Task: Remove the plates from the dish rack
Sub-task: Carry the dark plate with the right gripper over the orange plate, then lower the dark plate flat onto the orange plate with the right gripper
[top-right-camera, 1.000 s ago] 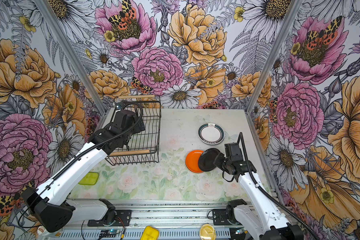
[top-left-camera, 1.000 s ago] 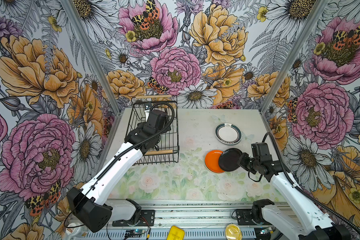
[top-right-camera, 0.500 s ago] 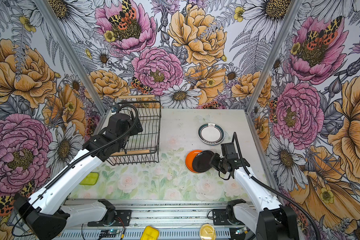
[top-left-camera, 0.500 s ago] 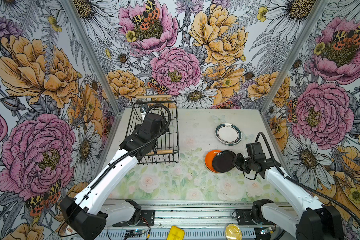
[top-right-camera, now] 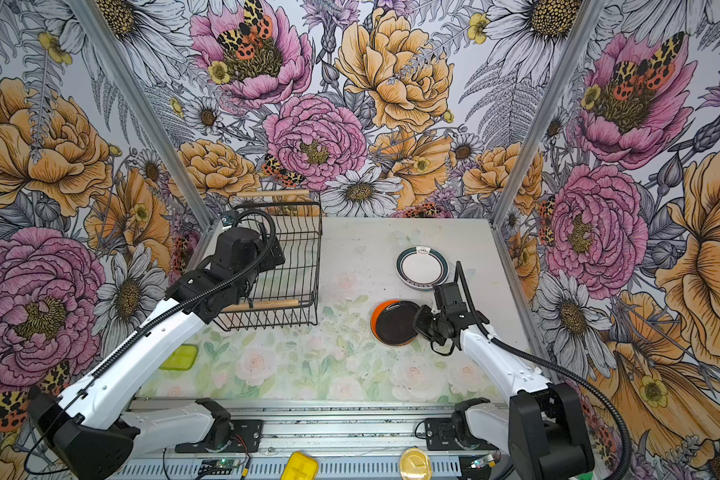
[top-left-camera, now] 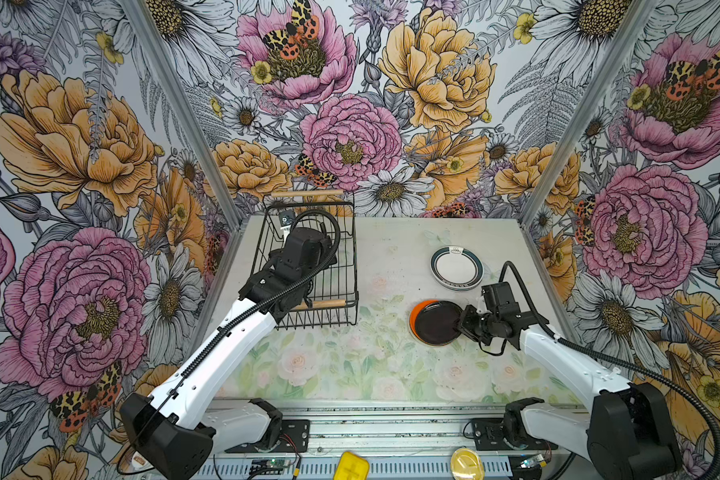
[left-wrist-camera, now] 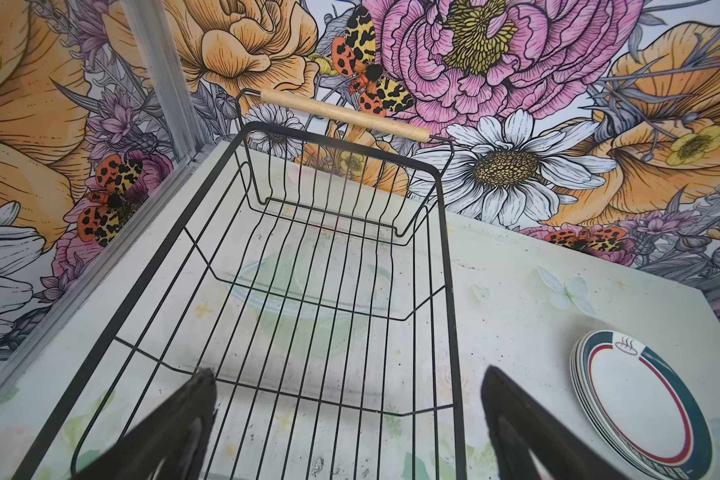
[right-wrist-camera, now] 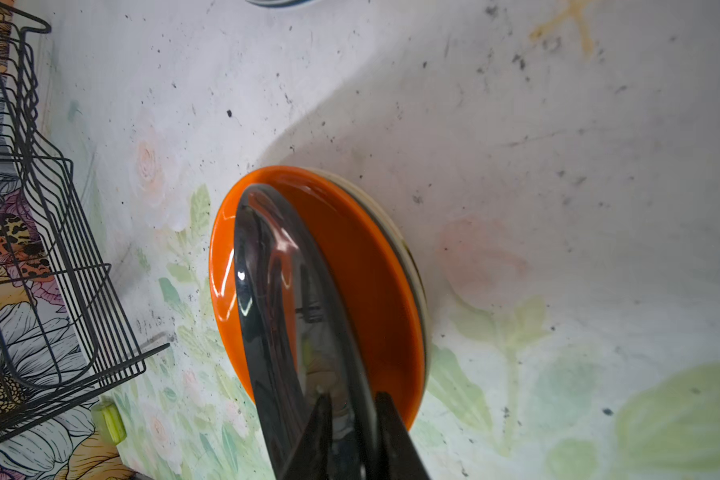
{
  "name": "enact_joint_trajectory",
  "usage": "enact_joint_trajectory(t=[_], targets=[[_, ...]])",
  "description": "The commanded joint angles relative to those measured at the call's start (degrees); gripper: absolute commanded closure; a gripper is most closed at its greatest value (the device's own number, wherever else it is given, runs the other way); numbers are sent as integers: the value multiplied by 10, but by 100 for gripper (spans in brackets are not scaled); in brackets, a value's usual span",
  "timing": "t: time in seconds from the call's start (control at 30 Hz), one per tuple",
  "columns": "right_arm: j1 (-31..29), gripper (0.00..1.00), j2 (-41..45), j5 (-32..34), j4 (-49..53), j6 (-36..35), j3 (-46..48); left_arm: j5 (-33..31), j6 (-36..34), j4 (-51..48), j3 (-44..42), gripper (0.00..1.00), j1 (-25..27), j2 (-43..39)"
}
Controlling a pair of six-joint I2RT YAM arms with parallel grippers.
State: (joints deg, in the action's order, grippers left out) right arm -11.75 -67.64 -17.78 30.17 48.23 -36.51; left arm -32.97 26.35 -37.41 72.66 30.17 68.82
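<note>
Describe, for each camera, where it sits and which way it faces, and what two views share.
Both top views: high over the front edge, looking down and toward the back wall at the whole table; left arm and right arm show.
Left wrist: above the dish rack, looking down into it toward the back wall; left fingers show, wide apart.
Right wrist: low over the table, looking across the black plate and orange plate; right fingers straddle the black plate's rim.
Shared: both wrist views show the dish rack.

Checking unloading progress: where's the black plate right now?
In both top views the black plate is held tilted right of centre over the orange plate, its rim between the fingers of the right gripper, in front of the teal-rimmed stack.
</note>
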Motion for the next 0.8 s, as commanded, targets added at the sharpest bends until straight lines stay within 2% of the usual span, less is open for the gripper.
enact_joint_trajectory(t=[0.0,0.1,0.33,0.77], targets=[[-7,67,-4,14,1,-1,-16,16,-12,9,-8,1,-8,-14],[-13,58,-5,25,5,-1,-18,18,-12,10,-10,1,-11,-17],[-33,53,-19,73,47,-19,-51,26,-12,12,-12,1,-16,-14],[-82,47,-96,155,95,-41,-101,34,-10,11,-20,1,-27,-22]])
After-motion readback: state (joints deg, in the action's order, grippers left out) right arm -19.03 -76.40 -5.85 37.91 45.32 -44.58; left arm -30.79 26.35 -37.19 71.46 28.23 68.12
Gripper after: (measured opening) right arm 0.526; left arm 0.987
